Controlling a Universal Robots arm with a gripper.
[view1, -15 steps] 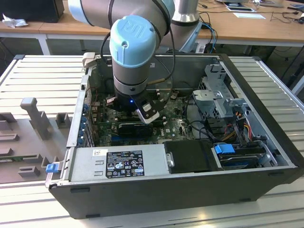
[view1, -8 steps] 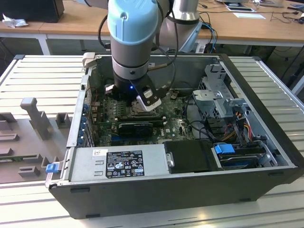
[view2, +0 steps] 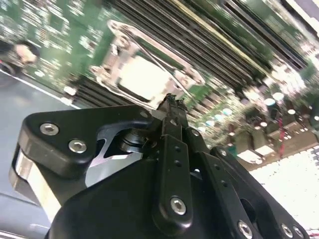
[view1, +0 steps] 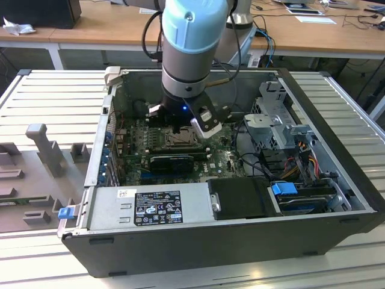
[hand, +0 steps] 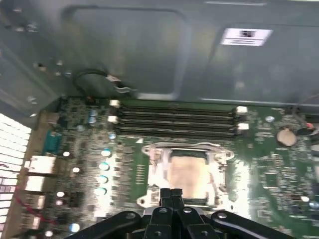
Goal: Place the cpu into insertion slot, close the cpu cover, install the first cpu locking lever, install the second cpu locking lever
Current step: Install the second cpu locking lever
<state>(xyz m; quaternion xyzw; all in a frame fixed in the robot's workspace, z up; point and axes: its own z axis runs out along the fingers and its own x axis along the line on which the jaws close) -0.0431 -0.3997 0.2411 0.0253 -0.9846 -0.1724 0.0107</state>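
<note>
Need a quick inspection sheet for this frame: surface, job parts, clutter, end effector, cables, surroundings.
Surface: green motherboard inside an open grey computer case, on a slatted metal table.
Job's things: square beige-topped cpu sits in the metal-rimmed insertion slot; thin metal cpu cover lies framing it in both wrist views.
Clutter: grey plastic fixtures on the table at the exterior view's left.
End effector: black end effector, fingers together, at the socket's edge, holding nothing.
Cables: black cable loop on the case wall; coloured wire bundle near the drive bay.
Surroundings: wooden desks behind.
</note>
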